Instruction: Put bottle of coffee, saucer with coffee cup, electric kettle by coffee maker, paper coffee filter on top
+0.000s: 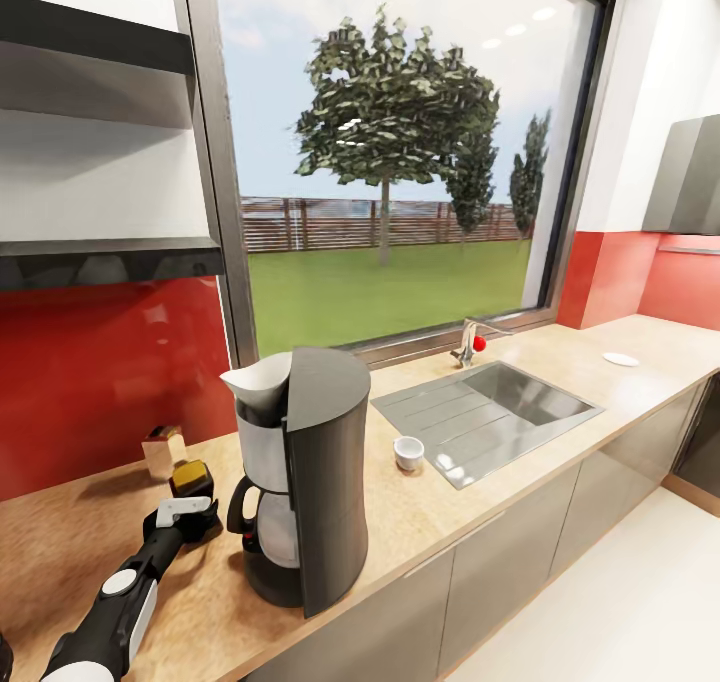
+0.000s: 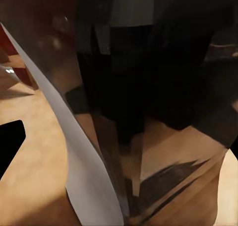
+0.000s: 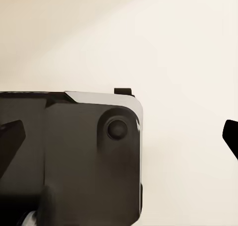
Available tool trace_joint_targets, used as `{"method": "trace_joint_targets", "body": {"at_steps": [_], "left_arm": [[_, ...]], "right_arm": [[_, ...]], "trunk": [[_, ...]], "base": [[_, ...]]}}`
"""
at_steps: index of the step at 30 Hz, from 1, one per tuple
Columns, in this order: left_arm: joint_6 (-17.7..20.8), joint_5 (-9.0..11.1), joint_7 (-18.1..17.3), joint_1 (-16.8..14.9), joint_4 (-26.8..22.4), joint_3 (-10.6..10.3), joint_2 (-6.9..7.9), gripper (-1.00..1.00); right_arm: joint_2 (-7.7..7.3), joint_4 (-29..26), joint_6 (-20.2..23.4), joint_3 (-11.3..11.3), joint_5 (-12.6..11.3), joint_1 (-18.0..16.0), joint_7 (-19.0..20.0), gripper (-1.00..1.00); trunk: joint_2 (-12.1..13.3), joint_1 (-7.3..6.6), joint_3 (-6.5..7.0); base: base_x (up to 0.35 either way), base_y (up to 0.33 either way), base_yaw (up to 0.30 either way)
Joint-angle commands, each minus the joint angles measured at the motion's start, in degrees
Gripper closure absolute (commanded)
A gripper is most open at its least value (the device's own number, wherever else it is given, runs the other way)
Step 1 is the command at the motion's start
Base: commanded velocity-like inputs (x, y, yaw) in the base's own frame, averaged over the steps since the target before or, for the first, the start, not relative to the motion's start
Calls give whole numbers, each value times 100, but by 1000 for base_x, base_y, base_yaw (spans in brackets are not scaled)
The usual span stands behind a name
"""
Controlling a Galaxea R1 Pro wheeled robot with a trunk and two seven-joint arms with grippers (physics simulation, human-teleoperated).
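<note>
**Surfaces and finishes, kitchen bench area**

Bench: pale wood-look top, matt, faint grain; cabinet fronts below in flat grey with a soft sheen.
Sink: brushed steel, ribbed drainer, dull reflections.
Coffee maker: dark grey plastic shell, smooth satin; pale grey basket; clear glass carafe with glossy black handle.
Paper coffee filter: thin white paper, matt.
Coffee cup: glazed white, smooth.
Saucer: white, smooth.
Bottle of coffee: dark brown glass, gold lid.
Backsplash: glossy red, mirror-like.
Kitchen shelf: dark grey, matt.
Left arm: black and white plastic, semi-gloss.
</note>
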Motion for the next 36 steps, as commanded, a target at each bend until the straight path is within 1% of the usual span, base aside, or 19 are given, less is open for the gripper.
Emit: {"method": "trace_joint_targets", "body": {"at_steps": [1, 10, 16, 29, 36], "left_arm": [[-33, -60, -37, -6, 4, 40, -5, -100], [-33, -60, -37, -6, 4, 40, -5, -100], [-33, -60, -37, -3, -5, 39, -5, -100], [-33, -60, -37, -2, -26, 35, -11, -100], [-33, -60, -37, 2, -39, 31, -14, -100]], "right_arm": [[-3, 6, -20, 0, 4, -1, 3, -100], [-5, 6, -20, 0, 4, -1, 3, -100], [-5, 6, -20, 0, 5, -1, 3, -100], [-5, 8, -20, 0, 5, -1, 3, -100], [-5, 12, -20, 0, 5, -1, 3, -100]], "trunk": [[-4, 2, -2], [-4, 2, -2], [-4, 2, -2], [-4, 2, -2], [-4, 2, -2]], "base": [[0, 0, 0], [-2, 0, 0], [-173, 0, 0], [-17, -1, 0], [-226, -105, 0]]}}
